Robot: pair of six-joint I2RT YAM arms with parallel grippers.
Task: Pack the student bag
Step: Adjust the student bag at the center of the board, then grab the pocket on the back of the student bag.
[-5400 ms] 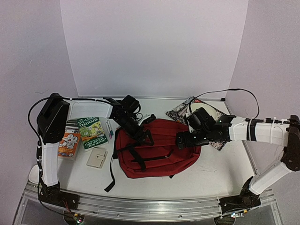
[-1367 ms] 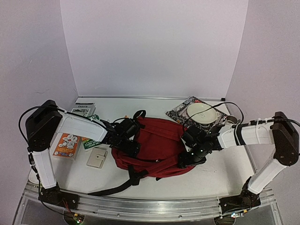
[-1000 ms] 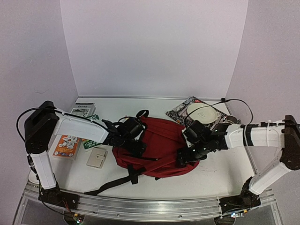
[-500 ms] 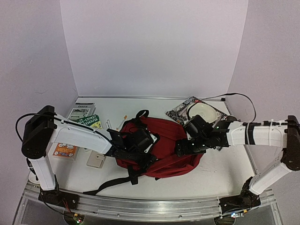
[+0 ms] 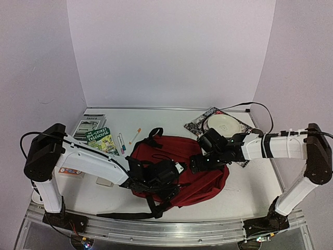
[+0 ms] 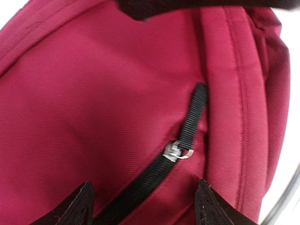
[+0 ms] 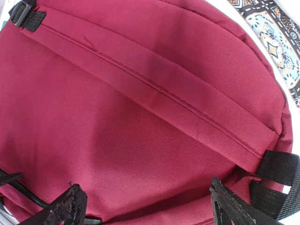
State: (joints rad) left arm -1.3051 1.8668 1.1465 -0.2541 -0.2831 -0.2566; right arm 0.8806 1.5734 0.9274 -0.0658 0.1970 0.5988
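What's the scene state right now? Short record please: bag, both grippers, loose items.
bag: dark red backpack, lying mid-table, black strap trailing near the front edge
zipper: black, metal slider in the left wrist view
left gripper: open, over the backpack, holding nothing
right gripper: open, over the backpack, holding nothing
left of bag: Treehouse book, second book, pens
far right: plate on patterned mat

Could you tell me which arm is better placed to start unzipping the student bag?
Left. In its wrist view the metal zipper pull lies just ahead of the open left fingers, on the student bag. The right fingers, also open, face plain fabric with no pull between them.
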